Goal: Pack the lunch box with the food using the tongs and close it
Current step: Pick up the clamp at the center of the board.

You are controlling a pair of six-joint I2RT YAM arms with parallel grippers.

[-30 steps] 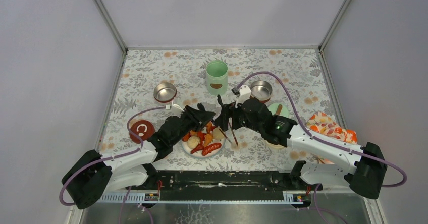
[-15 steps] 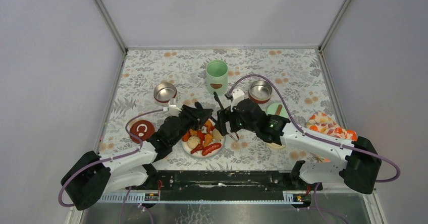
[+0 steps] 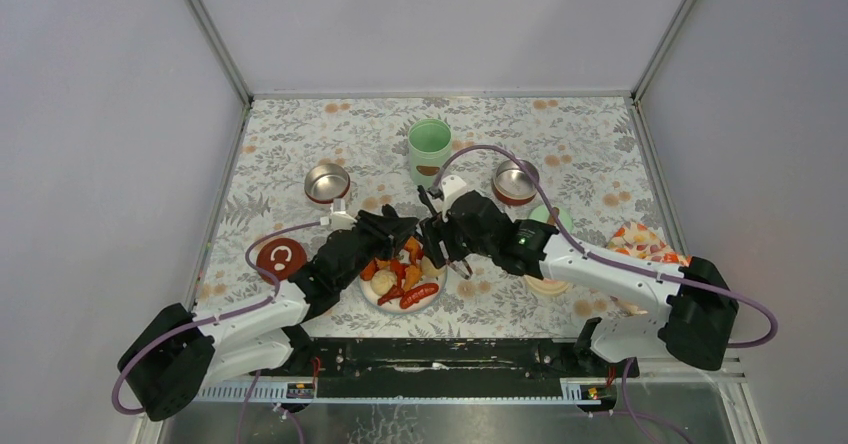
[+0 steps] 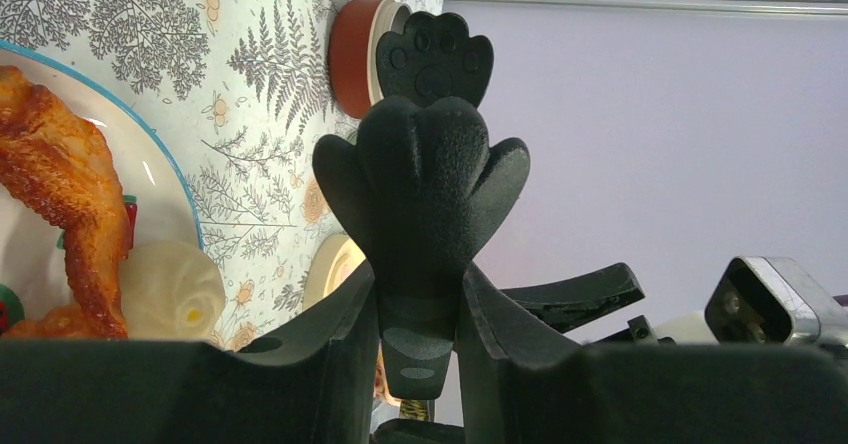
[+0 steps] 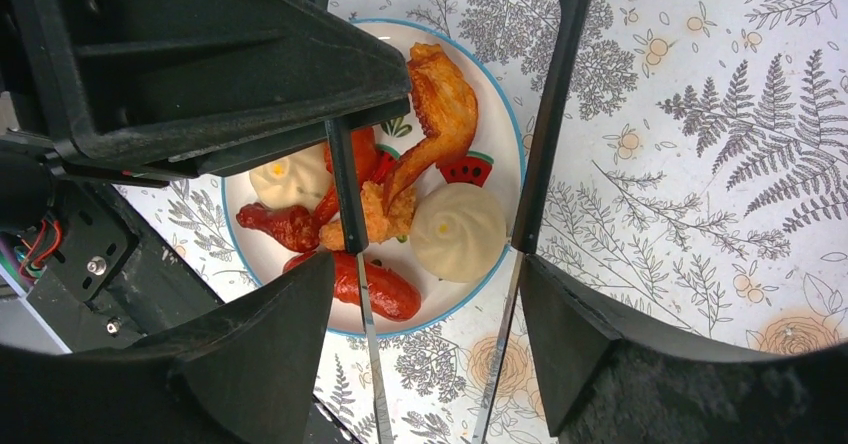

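The blue-rimmed white plate (image 5: 505,144) lies nearest the arm bases, at the 6 o'clock edge of the floral surface (image 3: 580,134). All the food in view is on it: a golden chicken wing (image 5: 440,104), a crumbed fried nugget (image 5: 380,214), a pale bun (image 5: 460,229) at 2 to 3 o'clock, a second bun (image 5: 290,179) at 9 o'clock, a brown drumstick (image 5: 280,226) and a glossy red sausage (image 5: 385,292) at the near rim.

Just above the plate, the right tool (image 5: 425,264) stands wide. Each finger lies against one arm of the slim tongs (image 5: 548,134), which are spread over the food. One arm crosses the nugget and the other runs along the plate's 3 o'clock rim.

The left tool (image 4: 420,344) comes in from 9 o'clock, pressed narrowly on the stem of the paw-tipped tongs (image 4: 420,184).

The dark-red lid (image 3: 281,257) lies flat at 9 o'clock from the plate. The cream lid (image 3: 545,286) sits at 3 o'clock, partly under the right arm, and the green lid (image 3: 552,214) with its brown knob is at 2 o'clock. An orange-printed cloth (image 3: 655,249) lies further out at 3 o'clock.

Farther back, the left steel bowl (image 3: 327,182) at 11 o'clock and the right steel bowl (image 3: 515,181) at 1 o'clock stand uncovered, showing bare metal inside. The mint-green jar (image 3: 418,164) stands upright and open at 12 o'clock, between the bowls and a little beyond them.
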